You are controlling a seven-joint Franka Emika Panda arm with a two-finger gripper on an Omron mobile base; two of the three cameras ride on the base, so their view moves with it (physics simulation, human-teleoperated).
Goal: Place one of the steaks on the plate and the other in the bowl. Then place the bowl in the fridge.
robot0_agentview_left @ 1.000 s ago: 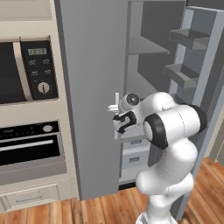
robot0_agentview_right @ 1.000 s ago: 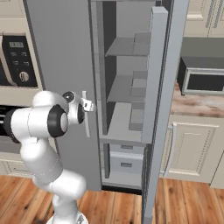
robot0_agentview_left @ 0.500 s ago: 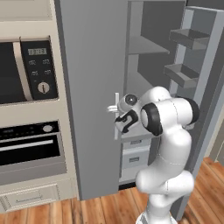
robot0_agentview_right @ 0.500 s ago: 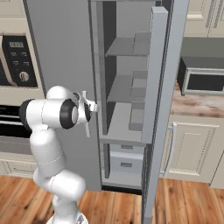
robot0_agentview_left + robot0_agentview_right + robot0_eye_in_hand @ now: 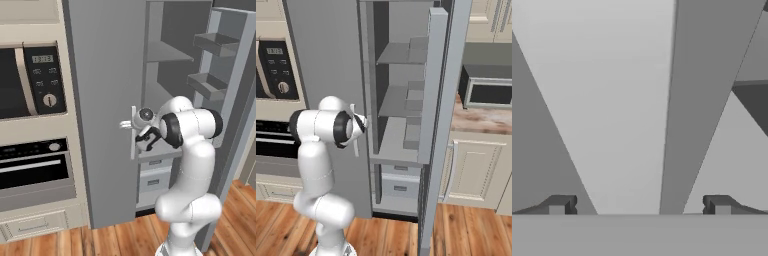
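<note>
Fridge (image 5: 105, 100) stands tall and grey between the oven stack and the counter; its right door (image 5: 443, 100) is swung out, edge-on to the right base view; its left door is shut, or nearly so. Interior open to sight: grey shelves (image 5: 398, 52) at several heights, two pale drawers (image 5: 398, 180) at the bottom, door bins (image 5: 215, 45) on the open door's inner face; nothing can be made out on the shelves seen.

Gripper (image 5: 129, 125) is held at mid height against the front edge of the left door, right at the slim pale handle (image 5: 133, 132); in the hand view the two fingertips (image 5: 559, 204) stand far apart at the bottom corners, jaws wide, the handle between them; a broad pale face and a darker grey strip run upward ahead of them at close range.

Arm rises from the wooden floor (image 5: 125, 237), elbow bent, forearm reaching across toward the handle.

Left of the fridge: microwave panel (image 5: 45, 80) with dial, oven (image 5: 35, 165) beneath it. Right of the fridge: counter (image 5: 481, 117) carrying a dark appliance (image 5: 488, 90), cream cabinets (image 5: 476, 170) below.
</note>
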